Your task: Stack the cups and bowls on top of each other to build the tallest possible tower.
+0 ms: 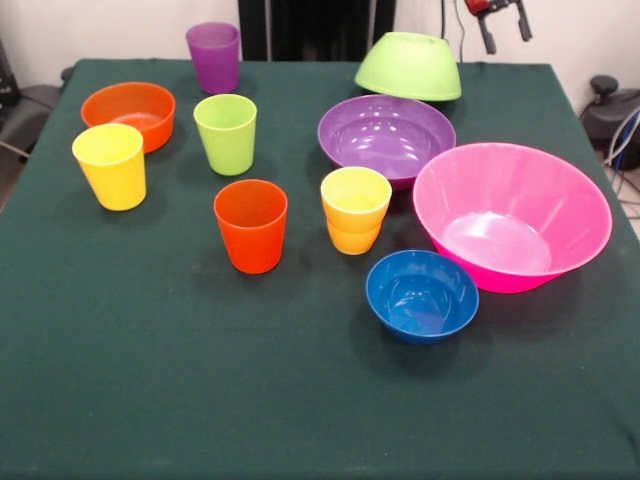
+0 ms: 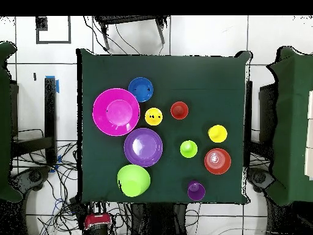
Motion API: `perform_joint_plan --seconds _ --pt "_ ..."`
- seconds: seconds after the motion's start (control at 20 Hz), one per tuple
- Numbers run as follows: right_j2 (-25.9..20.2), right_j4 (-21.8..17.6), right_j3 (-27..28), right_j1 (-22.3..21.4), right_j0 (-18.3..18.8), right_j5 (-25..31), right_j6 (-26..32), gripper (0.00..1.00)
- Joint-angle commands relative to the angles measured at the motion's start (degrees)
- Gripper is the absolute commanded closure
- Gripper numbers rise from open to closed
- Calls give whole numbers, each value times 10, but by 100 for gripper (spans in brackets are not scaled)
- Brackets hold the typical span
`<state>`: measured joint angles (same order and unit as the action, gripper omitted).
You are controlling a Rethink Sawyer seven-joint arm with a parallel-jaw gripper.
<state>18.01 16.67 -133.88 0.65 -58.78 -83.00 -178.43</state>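
arm: drawn back off table | gripper (image 1: 503,22): raised at top edge | jaws: apart

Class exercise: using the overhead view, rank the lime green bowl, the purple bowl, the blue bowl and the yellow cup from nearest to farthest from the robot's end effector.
The end effector sits at the bottom edge, off the table.
1. Lime green bowl, at the table's robot-side edge.
2. Purple bowl, mid-table.
3. Blue bowl, toward the far side.
4. Yellow cup, over to the right.

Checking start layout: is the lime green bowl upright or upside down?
Upside down: the lime green bowl rests rim-down, its narrower base on top.
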Motion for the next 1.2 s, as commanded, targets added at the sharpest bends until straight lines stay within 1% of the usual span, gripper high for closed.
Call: perform_joint_plan --seconds 0.05,0.35,0.55,0.95,1.2 --pt "-85 -38 -130 159 -13 184 -23 0" --pt "-80 -47 -136 175 -13 162 -23 0" --pt "-84 -39 -138 171 -10 163 -15 0" --pt "-81 -38 -134 168 -10 164 -6 0" --pt "-83 -32 -135 156 -13 163 -2 0"
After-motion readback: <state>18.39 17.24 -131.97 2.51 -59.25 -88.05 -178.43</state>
